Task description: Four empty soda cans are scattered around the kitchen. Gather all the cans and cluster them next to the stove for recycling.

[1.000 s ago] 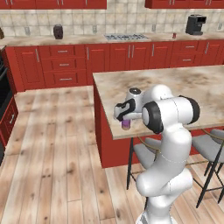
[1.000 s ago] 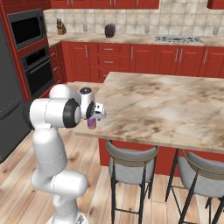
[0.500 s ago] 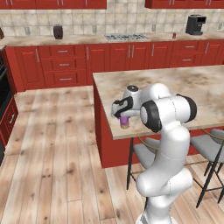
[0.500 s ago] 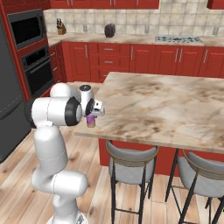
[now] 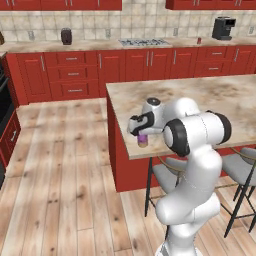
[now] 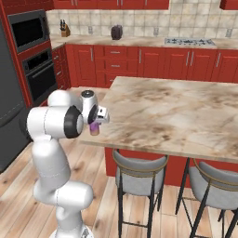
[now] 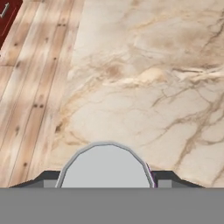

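Gripper (image 5: pixel 142 134) clamped on the purple soda can (image 5: pixel 143 140)!
Can upright at the island counter (image 5: pixel 200 100) corner.

Island counter (image 6: pixel 186 116) lies bare to the right and far side; two stools (image 6: pixel 139 169) crowd beneath the near edge.

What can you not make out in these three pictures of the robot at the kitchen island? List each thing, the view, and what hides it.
- Purple soda can: left base view, upper part hidden by the claw.
- The can's side wall: hand view, cut off at the bottom edge; only its silvery top shows.
- Red can on the back counter: left base view, too small for detail.
- Stove knobs: right base view, too small.
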You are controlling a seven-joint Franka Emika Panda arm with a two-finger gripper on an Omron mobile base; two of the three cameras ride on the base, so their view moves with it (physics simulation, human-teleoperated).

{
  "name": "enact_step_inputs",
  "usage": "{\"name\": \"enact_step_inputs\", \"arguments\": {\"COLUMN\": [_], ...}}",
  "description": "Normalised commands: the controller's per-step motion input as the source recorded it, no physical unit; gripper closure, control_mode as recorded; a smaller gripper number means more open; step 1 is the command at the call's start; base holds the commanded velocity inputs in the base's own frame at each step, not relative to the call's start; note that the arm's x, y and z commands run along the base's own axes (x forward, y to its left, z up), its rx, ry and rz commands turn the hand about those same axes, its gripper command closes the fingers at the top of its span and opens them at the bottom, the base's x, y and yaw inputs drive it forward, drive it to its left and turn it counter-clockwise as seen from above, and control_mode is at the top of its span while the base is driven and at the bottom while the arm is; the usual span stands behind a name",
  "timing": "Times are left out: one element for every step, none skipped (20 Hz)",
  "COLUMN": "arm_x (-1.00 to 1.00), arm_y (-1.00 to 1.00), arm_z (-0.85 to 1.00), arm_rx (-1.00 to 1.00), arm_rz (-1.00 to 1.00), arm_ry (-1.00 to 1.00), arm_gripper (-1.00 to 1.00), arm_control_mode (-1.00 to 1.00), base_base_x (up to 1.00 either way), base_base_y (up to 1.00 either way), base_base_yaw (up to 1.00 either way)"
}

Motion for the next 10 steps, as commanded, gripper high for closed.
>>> {"name": "enact_step_inputs", "arguments": {"arm_x": [-0.52, -0.51, -0.5, -0.42, -0.37, -0.32, -0.24, -0.16, -0.16, -0.19], "arm_y": [0.03, 0.0, 0.0, 0.0, 0.0, 0.0, 0.0, 0.0, 0.0, 0.0], "arm_z": [0.17, 0.12, 0.1, 0.05, 0.06, 0.09, 0.08, 0.05, 0.09, 0.11], "arm_rx": [0.0, 0.0, 0.0, 0.0, 0.0, 0.0, 0.0, 0.0, 0.0, 0.0], "arm_rz": [0.0, 0.0, 0.0, 0.0, 0.0, 0.0, 0.0, 0.0, 0.0, 0.0], "arm_ry": [-0.13, -0.13, -0.13, -0.11, -0.1, -0.1, -0.08, -0.06, -0.06, -0.07], "arm_gripper": [1.0, 1.0, 1.0, 1.0, 1.0, 1.0, 1.0, 1.0, 1.0, 1.0], "arm_control_mode": [-1.0, -1.0, -1.0, -1.0, -1.0, -1.0, -1.0, -1.0, -1.0, -1.0], "base_base_x": [0.0, 0.0, 0.0, 0.0, 0.0, 0.0, 0.0, 0.0, 0.0, 0.0], "base_base_y": [0.0, 0.0, 0.0, 0.0, 0.0, 0.0, 0.0, 0.0, 0.0, 0.0], "base_base_yaw": [0.0, 0.0, 0.0, 0.0, 0.0, 0.0, 0.0, 0.0, 0.0, 0.0]}}
